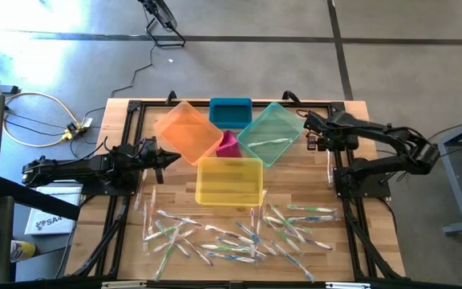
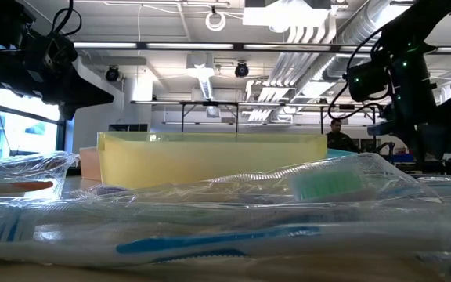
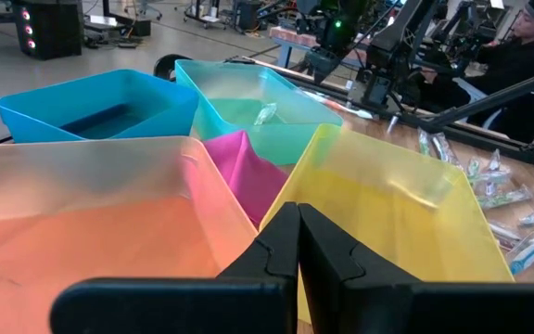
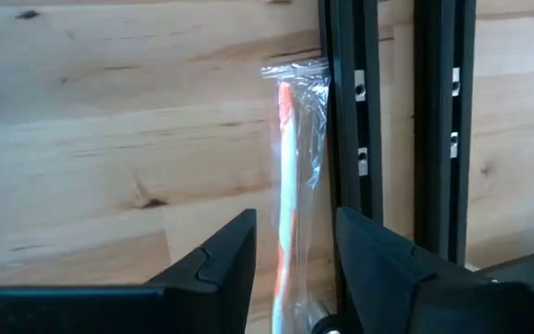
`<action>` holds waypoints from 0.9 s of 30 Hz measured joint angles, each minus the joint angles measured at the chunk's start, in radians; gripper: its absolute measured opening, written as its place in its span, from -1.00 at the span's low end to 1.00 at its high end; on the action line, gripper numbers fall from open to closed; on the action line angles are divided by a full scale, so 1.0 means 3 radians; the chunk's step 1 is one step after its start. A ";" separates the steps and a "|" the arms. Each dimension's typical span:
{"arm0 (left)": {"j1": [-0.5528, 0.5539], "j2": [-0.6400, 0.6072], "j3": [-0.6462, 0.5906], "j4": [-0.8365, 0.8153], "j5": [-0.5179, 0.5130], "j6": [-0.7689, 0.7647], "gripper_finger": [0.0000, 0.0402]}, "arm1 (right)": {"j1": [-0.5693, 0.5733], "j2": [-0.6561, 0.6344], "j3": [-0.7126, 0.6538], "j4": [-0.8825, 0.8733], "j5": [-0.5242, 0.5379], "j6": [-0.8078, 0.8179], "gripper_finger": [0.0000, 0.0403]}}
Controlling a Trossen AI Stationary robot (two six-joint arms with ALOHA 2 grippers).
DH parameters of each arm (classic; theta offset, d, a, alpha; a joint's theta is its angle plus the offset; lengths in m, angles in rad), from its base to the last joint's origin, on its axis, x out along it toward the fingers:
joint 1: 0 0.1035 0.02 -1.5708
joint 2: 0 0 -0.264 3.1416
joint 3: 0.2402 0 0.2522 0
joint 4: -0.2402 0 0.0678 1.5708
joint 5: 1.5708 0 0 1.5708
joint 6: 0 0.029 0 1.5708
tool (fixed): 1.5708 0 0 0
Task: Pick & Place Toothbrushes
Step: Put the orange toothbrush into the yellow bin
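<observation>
Several wrapped toothbrushes (image 1: pixel 239 233) lie scattered on the near half of the wooden table (image 1: pixel 359 120); in the low view they fill the foreground (image 2: pixel 225 235). One orange-accented toothbrush (image 4: pixel 287 186) lies flat on the wood beside the black rail (image 4: pixel 350 111), at the right (image 1: pixel 330 167). My right gripper (image 4: pixel 295 250) points steeply down over it, open, one finger on each side of its wrapper, and I see no touch. My left gripper (image 3: pixel 298 223) is shut on nothing, level, by the orange bin (image 3: pixel 91 213). Another toothbrush (image 1: pixel 267 143) lies in the teal bin (image 1: pixel 273 120).
Five translucent bins cluster mid-table: orange (image 1: pixel 187 130), blue (image 1: pixel 231 111), teal, pink (image 1: pixel 228 144) and yellow (image 1: pixel 228 180). Black frame rails run along both table sides (image 1: pixel 127 185). A person sits in the room behind (image 2: pixel 337 133).
</observation>
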 joint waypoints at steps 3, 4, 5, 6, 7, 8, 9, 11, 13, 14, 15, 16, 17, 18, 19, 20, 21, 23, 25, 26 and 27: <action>0.0000 0.0001 0.0001 0.0000 0.0000 0.0000 -1.00 | 0.0000 0.0000 -0.0143 0.0140 -0.0006 0.0003 -0.28; 0.0000 0.0001 0.0001 0.0000 0.0000 0.0000 -1.00 | 0.0000 0.0000 -0.0215 0.0212 -0.0023 0.0002 -0.28; 0.0000 0.0000 0.0001 0.0000 0.0000 0.0000 -1.00 | 0.0000 0.0002 -0.0285 0.0285 -0.0022 0.0003 -0.28; 0.0000 0.0001 0.0001 0.0000 0.0000 0.0000 -1.00 | 0.0000 0.0003 -0.0360 0.0357 -0.0016 0.0004 -0.28; 0.0000 0.0000 0.0000 0.0000 0.0000 0.0000 -1.00 | 0.0000 0.0003 -0.0425 0.0425 0.0011 0.0025 -0.28; 0.0000 0.0000 0.0001 0.0000 0.0000 0.0000 -1.00 | 0.0000 0.0003 -0.0487 0.0480 0.0041 0.0062 -0.28; 0.0000 0.0000 0.0001 0.0000 0.0000 0.0000 -1.00 | 0.0000 0.0003 -0.0537 0.0522 0.0058 0.0080 -0.28; 0.0000 0.0000 0.0001 0.0000 0.0000 0.0008 -1.00 | 0.0000 0.0003 -0.0607 0.0595 0.0045 0.0081 -0.28; 0.0000 0.0001 0.0001 0.0000 0.0000 0.0024 -1.00 | 0.0000 -0.0003 -0.0644 0.0621 0.0029 0.0078 -0.29; 0.0000 0.0000 0.0001 0.0000 0.0000 0.0024 -1.00 | 0.0000 -0.0006 -0.0657 0.0636 0.0027 0.0075 -0.29; 0.0000 0.0000 0.0000 0.0000 0.0000 0.0024 -1.00 | 0.0000 -0.0008 -0.0664 0.0647 0.0023 0.0061 -0.30; 0.0000 0.0001 0.0001 0.0000 0.0000 0.0024 -1.00 | 0.0000 -0.0007 -0.0671 0.0659 0.0011 0.0060 -0.32; 0.0000 0.0000 0.0001 0.0000 0.0000 0.0024 -1.00 | 0.0000 -0.0006 -0.0675 0.0671 -0.0001 0.0057 -0.35; 0.0000 0.0001 0.0001 -0.0001 0.0000 0.0024 -1.00 | 0.0000 -0.0006 -0.0676 0.0694 -0.0020 0.0051 -0.37; 0.0000 0.0000 0.0001 0.0000 0.0000 0.0024 -1.00 | 0.0000 -0.0006 -0.0676 0.0718 -0.0037 0.0038 -0.41; 0.0000 0.0000 0.0001 0.0000 0.0000 0.0024 -1.00 | 0.0000 -0.0005 -0.0677 0.0747 -0.0052 0.0005 -0.44; 0.0000 0.0001 0.0001 0.0000 0.0000 0.0024 -1.00 | 0.0000 -0.0005 -0.0677 0.0776 -0.0064 -0.0025 -0.48; 0.0000 0.0001 0.0001 -0.0001 0.0000 0.0024 -1.00 | 0.0000 -0.0004 -0.0679 0.0807 -0.0077 -0.0035 -0.57; 0.0000 0.0001 0.0001 0.0000 0.0000 0.0024 -1.00 | 0.0000 -0.0004 -0.0679 0.0821 -0.0084 -0.0038 -0.67; 0.0000 0.0001 0.0001 0.0000 0.0000 0.0024 -1.00 | 0.0000 -0.0004 -0.0679 0.0824 -0.0084 -0.0038 -0.72; 0.0000 0.0001 0.0001 -0.0001 0.0000 0.0025 -1.00 | 0.0000 -0.0004 -0.0679 0.0825 -0.0084 -0.0038 -0.77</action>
